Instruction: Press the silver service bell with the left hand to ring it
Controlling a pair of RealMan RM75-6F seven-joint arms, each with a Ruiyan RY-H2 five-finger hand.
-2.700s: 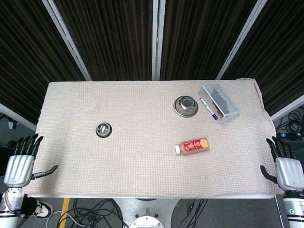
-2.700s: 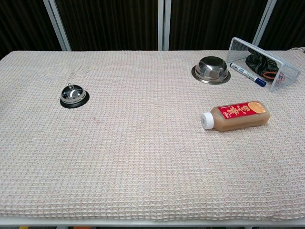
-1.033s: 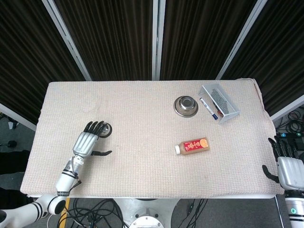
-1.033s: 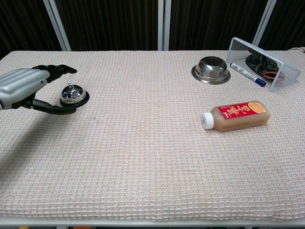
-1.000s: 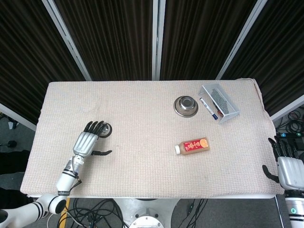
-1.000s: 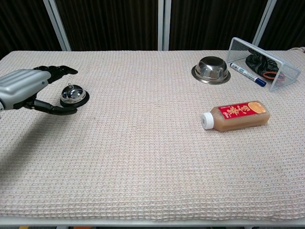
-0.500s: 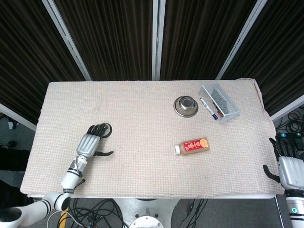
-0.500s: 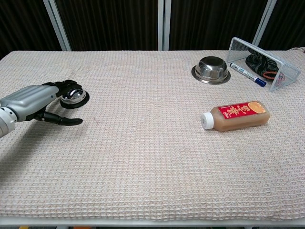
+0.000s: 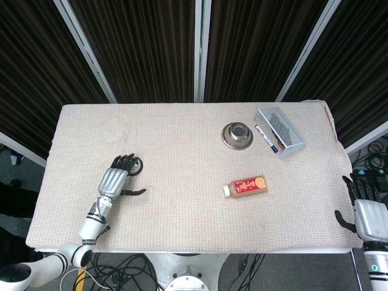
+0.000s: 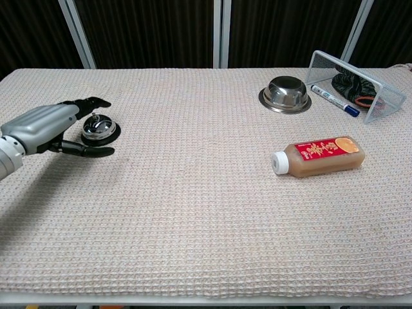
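Note:
The silver service bell [image 10: 100, 129] on its black base stands on the left part of the cloth-covered table [image 10: 206, 212]. My left hand [image 10: 46, 127] hovers beside and slightly over it, fingers [image 10: 89, 103] spread just above the bell's left edge and thumb [image 10: 87, 152] stretched out in front of the base. The hand holds nothing. In the head view the left hand [image 9: 114, 179] covers part of the bell [image 9: 137, 166]. My right hand [image 9: 368, 216] rests open off the table's right edge, far from the bell.
A steel bowl [image 10: 285, 93] sits at the back right beside a tipped wire basket [image 10: 355, 82] and a blue marker [image 10: 333, 99]. A brown drink bottle [image 10: 318, 155] lies on its side right of centre.
Since 2.7 s ago my left hand came in from the table's left edge to the bell. Half a second ago its fingers lay lower over the bell; now they are raised slightly.

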